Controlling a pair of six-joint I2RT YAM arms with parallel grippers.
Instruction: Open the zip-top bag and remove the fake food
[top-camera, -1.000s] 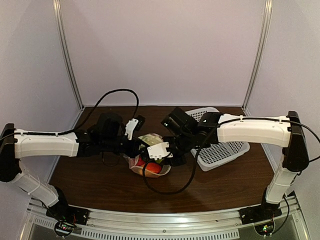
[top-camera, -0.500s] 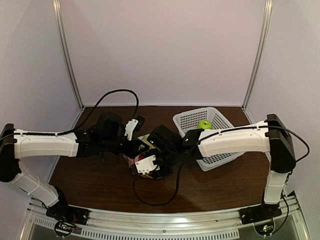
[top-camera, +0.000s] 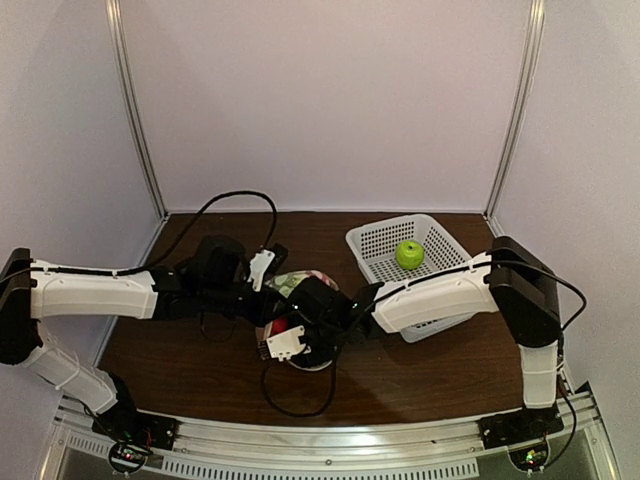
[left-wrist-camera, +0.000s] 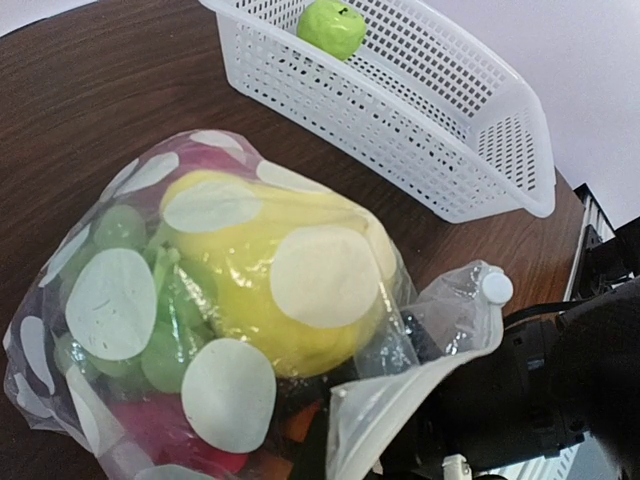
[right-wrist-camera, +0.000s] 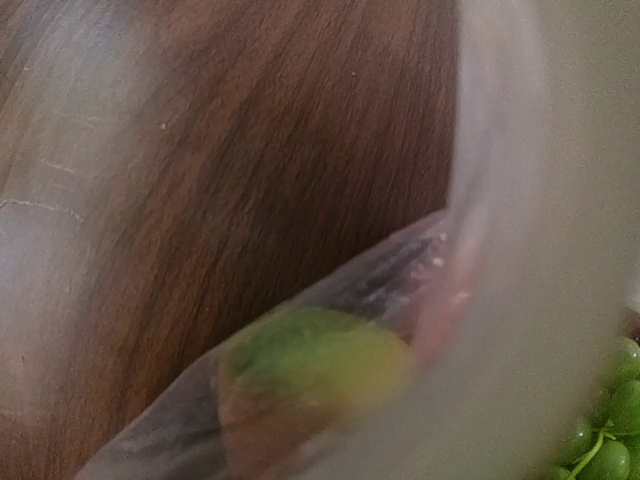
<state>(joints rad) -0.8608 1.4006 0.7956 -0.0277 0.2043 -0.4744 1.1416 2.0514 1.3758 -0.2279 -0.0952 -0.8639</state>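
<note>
- The zip-top bag (left-wrist-camera: 320, 275) is clear, crinkled plastic printed with large white round dots. Its mouth gapes on the side facing the basket (left-wrist-camera: 430, 160), and one flap stands up with a small white slider (left-wrist-camera: 495, 288) at its tip.
- The bag sits on the brown table (left-wrist-camera: 100, 90), near the basket's left side and not touching it.
- Fake food in the bag: a big yellow lemon (left-wrist-camera: 250, 250) on top, green grapes (left-wrist-camera: 165, 350) beside it on the side away from the basket, and a red piece (left-wrist-camera: 170, 430) below them. A bit of orange shows under the lemon.
- The white perforated basket holds one green apple (left-wrist-camera: 333, 25), lying on its floor.
- The left gripper (top-camera: 262, 305) is clamped fully closed at the bag's edge farthest from the basket, pinching the plastic.
- The right gripper (top-camera: 292, 335) is pushed in at the bag's mouth. Its camera shows only bare table, blurred plastic and fruit, so I cannot tell how wide its jaws stand or whether they grip anything.
</note>
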